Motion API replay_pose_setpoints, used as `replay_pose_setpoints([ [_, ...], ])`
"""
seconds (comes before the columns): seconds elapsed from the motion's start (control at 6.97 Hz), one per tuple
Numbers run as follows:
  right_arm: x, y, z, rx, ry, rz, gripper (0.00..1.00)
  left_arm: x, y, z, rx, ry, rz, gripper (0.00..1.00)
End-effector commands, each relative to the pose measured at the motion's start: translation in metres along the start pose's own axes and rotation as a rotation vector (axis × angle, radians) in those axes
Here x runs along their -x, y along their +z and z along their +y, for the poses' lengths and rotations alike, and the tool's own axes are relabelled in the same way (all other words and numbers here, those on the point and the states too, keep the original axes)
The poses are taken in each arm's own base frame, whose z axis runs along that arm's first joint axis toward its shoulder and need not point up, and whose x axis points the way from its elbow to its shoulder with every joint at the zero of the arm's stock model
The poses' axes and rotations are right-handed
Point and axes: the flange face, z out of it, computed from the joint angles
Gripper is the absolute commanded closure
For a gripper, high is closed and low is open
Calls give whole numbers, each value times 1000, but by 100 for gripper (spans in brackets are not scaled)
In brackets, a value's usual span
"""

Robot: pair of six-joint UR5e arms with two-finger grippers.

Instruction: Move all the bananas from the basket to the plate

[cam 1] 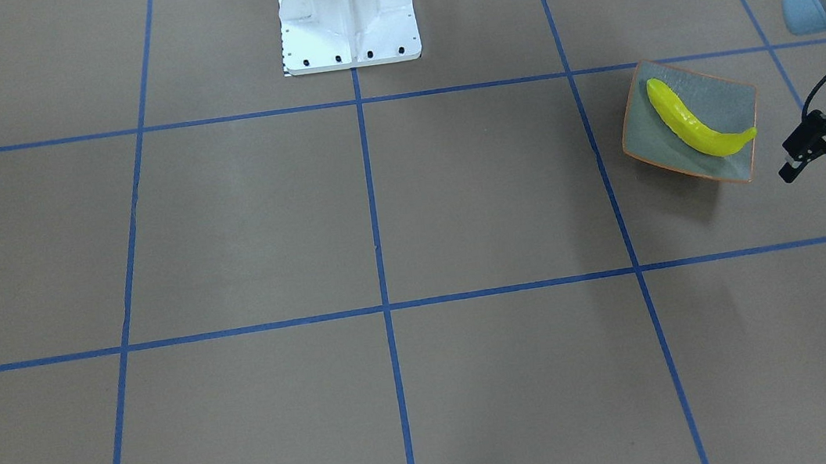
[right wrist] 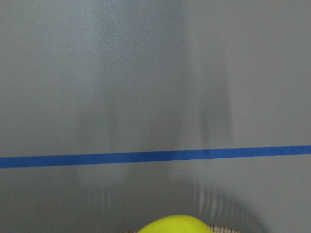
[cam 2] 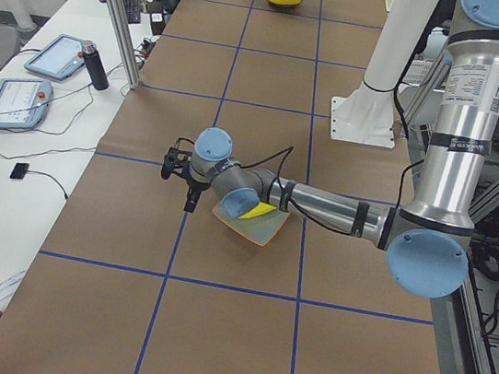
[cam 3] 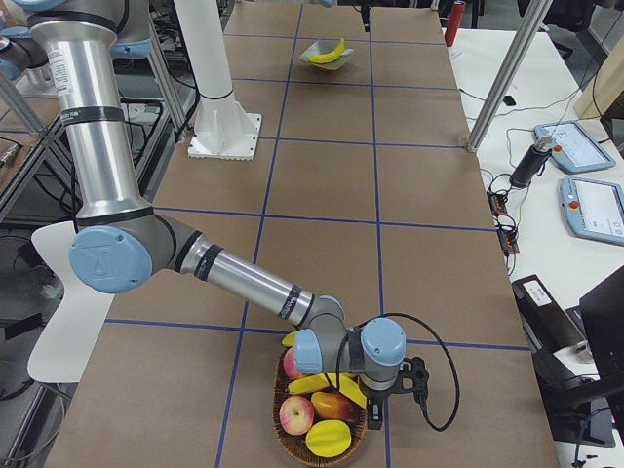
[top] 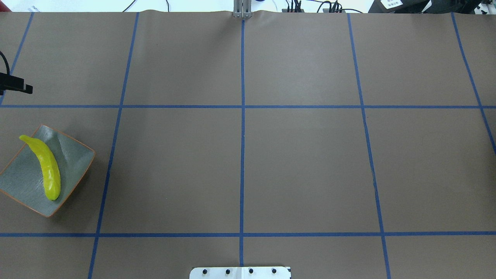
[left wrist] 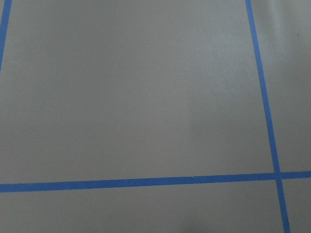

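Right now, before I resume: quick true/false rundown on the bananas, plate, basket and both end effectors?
1. One banana lies on the plate. True.
2. The left end effector grips a banana. False: it is open and empty, beside the plate.
3. The basket is empty. False: it holds mixed fruit, including bananas.
4. The right end effector is at the basket. True; it is open.
5. The plate sits at the robot's right end of the table. False: it is at the left end, and the basket is at the right end.
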Motion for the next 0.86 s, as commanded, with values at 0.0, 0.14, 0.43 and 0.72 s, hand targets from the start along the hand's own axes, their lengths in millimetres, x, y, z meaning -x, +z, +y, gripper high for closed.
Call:
replay_pose_setpoints([
  [0.0,1,0,0,1,-3,-1,48,0,0,0,0,1,0,0],
  [0.14,3,2,-1,3,-6,-2,60,-1,1,0,1,1,0,0],
  [0.43,5,0,-2,-2,-10,-2,96,-1,1,0,3,2,1,0],
  [0.72,12,-9,-8,-21,-22,-7,100,-1,1,1,3,2,1,0],
])
